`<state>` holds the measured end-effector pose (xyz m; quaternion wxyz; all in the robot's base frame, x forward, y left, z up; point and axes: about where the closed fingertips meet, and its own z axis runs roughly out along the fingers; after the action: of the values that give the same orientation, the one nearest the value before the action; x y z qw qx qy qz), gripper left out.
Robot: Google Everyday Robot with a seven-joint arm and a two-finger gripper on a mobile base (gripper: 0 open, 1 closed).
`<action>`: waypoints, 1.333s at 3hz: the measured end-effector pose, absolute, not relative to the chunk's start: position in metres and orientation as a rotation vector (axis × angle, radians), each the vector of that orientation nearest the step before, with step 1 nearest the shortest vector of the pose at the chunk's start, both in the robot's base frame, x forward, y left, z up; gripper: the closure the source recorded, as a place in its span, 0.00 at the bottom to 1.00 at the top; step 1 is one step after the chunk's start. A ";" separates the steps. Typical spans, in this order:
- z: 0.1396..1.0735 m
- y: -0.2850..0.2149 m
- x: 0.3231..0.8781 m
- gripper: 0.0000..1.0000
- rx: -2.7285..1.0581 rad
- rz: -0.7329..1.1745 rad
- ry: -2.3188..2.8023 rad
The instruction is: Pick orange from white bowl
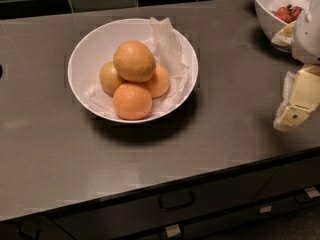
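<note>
The orange (pixel 134 60), large, dull yellowish-tan and dimpled, sits on top of the pile in the white bowl (pixel 80 59). Smaller, brighter oranges (pixel 132 101) lie beside and below it on crumpled white paper (pixel 165 39). The bowl stands on the grey counter, left of centre. The gripper (pixel 296 104) hangs at the right edge of the view, well to the right of the bowl, above the counter and holding nothing that shows.
A second white bowl (pixel 265 11) with red fruit stands at the back right corner, just behind the arm. Dark tiles line the back wall. Drawers with handles (pixel 176 201) run below the counter's front edge (pixel 150 184).
</note>
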<state>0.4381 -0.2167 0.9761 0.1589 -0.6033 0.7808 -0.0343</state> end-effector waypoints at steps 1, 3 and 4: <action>0.976 -0.217 0.438 0.00 -1.725 -0.098 2.232; 0.991 -0.170 0.460 0.00 -1.817 -0.099 2.081; 0.997 -0.141 0.475 0.00 -1.876 -0.079 2.001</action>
<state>0.4749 -0.1415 0.9971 0.1975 -0.6701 0.7149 -0.0282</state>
